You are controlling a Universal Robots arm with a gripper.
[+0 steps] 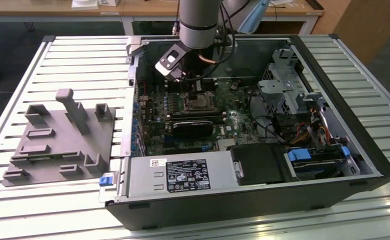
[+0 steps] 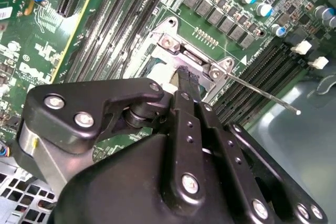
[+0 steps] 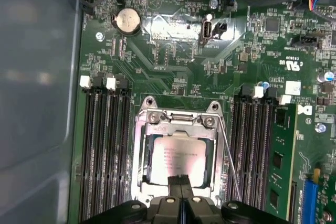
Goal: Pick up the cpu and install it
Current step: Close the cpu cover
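Observation:
The cpu (image 3: 181,155), a silver square with a pale rim, lies flat inside the dark socket, with the socket's metal frame (image 3: 176,119) around it. My gripper (image 3: 180,178) hovers just over the cpu's near edge; its two black fingers are pressed together with nothing between them. In the second wrist view the gripper (image 2: 187,75) points down at the same socket frame (image 2: 181,45). The exterior view has my arm (image 1: 198,25) reaching into the open computer case above the socket (image 1: 198,102).
A thin lever rod (image 3: 230,161) runs beside the socket. Memory slots (image 3: 105,150) flank it on both sides, one holding a green module (image 3: 278,156). The grey fixture plate (image 1: 61,142) with upright pegs lies on the slatted table at the exterior view's left. Power supply (image 1: 178,175) fills the case's front.

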